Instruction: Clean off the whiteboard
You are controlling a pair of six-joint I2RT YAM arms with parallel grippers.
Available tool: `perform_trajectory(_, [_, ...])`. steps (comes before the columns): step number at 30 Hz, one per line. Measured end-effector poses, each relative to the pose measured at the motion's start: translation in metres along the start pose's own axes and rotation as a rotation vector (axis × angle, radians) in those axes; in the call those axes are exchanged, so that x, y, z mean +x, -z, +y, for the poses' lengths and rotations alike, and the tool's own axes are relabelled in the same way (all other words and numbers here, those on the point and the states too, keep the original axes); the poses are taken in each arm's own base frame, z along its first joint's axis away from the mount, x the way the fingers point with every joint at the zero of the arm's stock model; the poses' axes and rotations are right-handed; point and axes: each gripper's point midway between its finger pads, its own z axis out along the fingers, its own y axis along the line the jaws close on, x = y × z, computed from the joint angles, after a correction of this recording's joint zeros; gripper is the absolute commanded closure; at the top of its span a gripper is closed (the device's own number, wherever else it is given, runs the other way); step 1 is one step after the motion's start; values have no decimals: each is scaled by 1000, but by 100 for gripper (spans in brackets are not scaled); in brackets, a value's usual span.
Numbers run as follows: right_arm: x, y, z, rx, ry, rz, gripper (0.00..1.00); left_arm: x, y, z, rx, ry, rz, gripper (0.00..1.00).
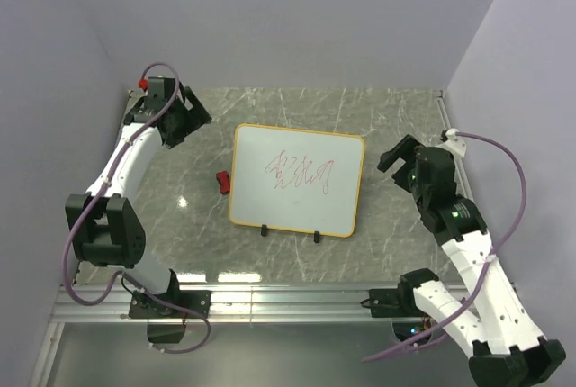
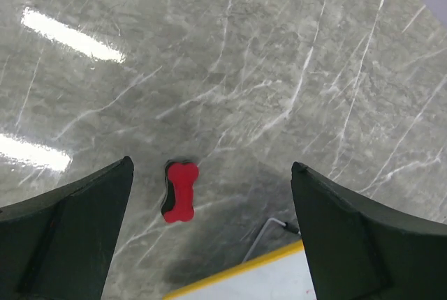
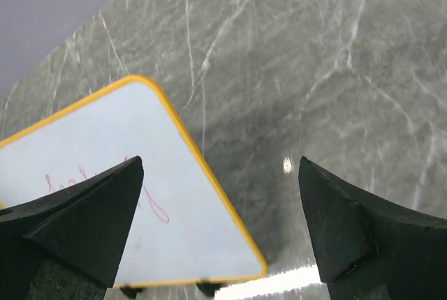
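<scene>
The whiteboard (image 1: 297, 180) lies flat mid-table, white with a yellow-orange rim, two black feet on its near edge and red scribbles in its middle. A small red-and-black eraser (image 1: 222, 182) lies on the table just left of it; it also shows in the left wrist view (image 2: 180, 192). My left gripper (image 1: 187, 119) is open and empty, held above the table behind and left of the board. My right gripper (image 1: 399, 158) is open and empty, just right of the board's right edge. The board's left edge shows in the left wrist view (image 2: 265, 279) and its right part in the right wrist view (image 3: 105, 195).
The grey marble table (image 1: 180, 198) is walled by lilac panels at the back and both sides. A metal rail (image 1: 270, 297) runs along the near edge between the arm bases. A thin wire stand (image 2: 269, 229) lies by the board's left edge.
</scene>
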Motion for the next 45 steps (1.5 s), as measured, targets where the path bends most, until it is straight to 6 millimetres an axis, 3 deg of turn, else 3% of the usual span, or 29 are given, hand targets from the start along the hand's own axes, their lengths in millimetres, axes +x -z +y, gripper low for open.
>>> perform_trajectory(3, [-2,18,-4,3,-4,12,0,5,16,2,6,-9,-17,1])
perform_trajectory(8, [-6,47,-3,-36,8,37,0,1,61,-5,136,1,-141,0])
perform_trajectory(9, [-6,51,-3,-38,16,42,0,1,62,-6,142,0,-138,1])
perform_trajectory(12, [-4,59,-6,-34,50,72,0,0,43,-11,100,-16,-120,0])
perform_trajectory(14, [2,61,-12,-15,72,96,2,18,13,-9,45,-43,-56,1])
perform_trajectory(16, [6,63,-18,1,89,111,4,50,-14,3,-31,-78,40,3])
perform_trajectory(19, [9,68,-25,13,103,115,5,82,-35,17,-104,-114,140,7])
perform_trajectory(26, [12,72,-39,62,132,121,7,102,-53,27,-196,-165,196,12])
perform_trajectory(35, [32,64,-54,123,159,189,8,143,-54,31,-232,-208,267,16])
perform_trajectory(38, [37,63,-58,134,161,202,8,145,-54,33,-247,-208,266,16])
perform_trajectory(41, [37,62,-59,142,160,203,8,151,-54,38,-261,-215,275,22])
perform_trajectory(42, [37,62,-59,145,159,202,8,154,-54,41,-268,-218,281,30])
perform_trajectory(45, [37,62,-60,152,154,199,8,163,-53,50,-289,-222,301,39])
